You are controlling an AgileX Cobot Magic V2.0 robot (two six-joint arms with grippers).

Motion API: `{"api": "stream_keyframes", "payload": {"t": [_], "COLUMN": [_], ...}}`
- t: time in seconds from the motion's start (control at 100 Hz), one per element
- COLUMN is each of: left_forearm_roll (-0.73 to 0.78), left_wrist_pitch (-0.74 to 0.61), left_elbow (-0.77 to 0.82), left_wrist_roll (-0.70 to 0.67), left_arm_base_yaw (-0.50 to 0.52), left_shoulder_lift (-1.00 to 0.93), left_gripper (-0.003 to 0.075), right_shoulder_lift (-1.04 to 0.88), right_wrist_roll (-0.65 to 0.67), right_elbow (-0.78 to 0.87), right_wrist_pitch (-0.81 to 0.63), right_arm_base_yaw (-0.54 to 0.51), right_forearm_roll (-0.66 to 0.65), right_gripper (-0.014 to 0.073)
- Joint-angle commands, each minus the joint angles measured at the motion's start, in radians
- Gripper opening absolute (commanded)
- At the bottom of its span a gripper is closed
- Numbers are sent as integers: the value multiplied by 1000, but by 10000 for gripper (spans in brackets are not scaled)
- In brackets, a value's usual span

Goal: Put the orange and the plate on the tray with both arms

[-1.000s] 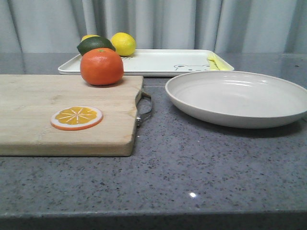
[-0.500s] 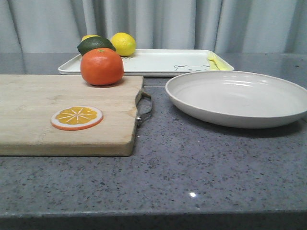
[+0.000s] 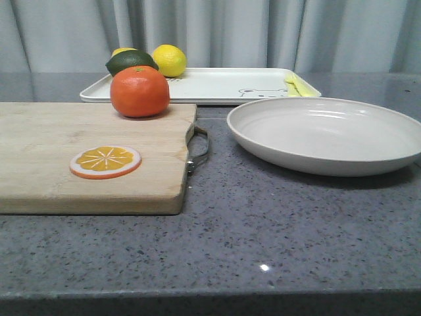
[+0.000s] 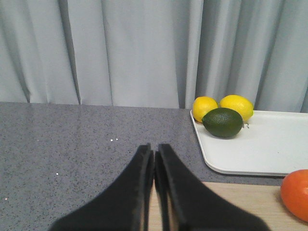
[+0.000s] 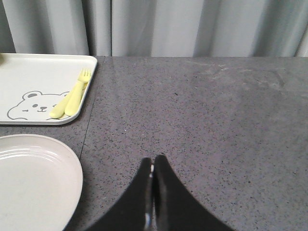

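The orange (image 3: 139,91) sits on the far right corner of the wooden cutting board (image 3: 39,158), near the board's back edge and just in front of the tray (image 3: 217,84). An orange slice (image 3: 105,162) lies flat on the board closer to the camera, well apart from the whole fruit. The plate (image 3: 327,133) rests on the grey stone counter (image 3: 276,230) to the right of the board, beside its metal handle (image 3: 199,149) without touching it, and just in front of the tray's right end. The tray lies along the back of the counter; at its left end sit a dark green lime (image 3: 131,61) and two lemons (image 3: 170,60), and at its right end, beside the bear drawing (image 3: 255,93), lies pale yellow cutlery (image 3: 291,85), a fork among it. Neither arm shows in the front view. In the left wrist view the left gripper (image 4: 154,159) has its fingers pressed together with nothing between them, above the board's edge, with the orange at the frame's corner. In the right wrist view the right gripper (image 5: 153,166) is likewise closed and empty, over bare counter beside the plate.
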Motion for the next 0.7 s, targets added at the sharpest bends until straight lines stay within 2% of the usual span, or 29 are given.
{"api": "stream_keyframes", "payload": {"t": [0.0, 0.19, 0.33, 0.47, 0.69], "left_forearm_roll": [-9, -9, -9, -13, -13], "left_wrist_pitch": [-5, 90, 156, 224, 241], "left_elbow": [-82, -187, -265, -357, -507], "left_wrist_roll": [-6, -6, -5, -5, -5], "left_arm_base_yaw": [-5, -5, -15, -74, -218], "left_shoulder_lift": [44, 152, 248, 356, 532], "left_gripper": [88, 379, 506, 578, 580], "right_shoulder_lift": [10, 10, 10, 10, 10], "right_wrist_roll": [-1, -1, -1, -1, -1], "right_elbow": [-35, -35, -35, -36, -40], "right_wrist_pitch": [-74, -79, -81, -81, -81], "right_arm_base_yaw": [-3, -3, -3, -3, -3], "right_forearm_roll": [-2, -2, -2, -2, -2], "right_gripper": [-60, -60, -60, -60, -60]}}
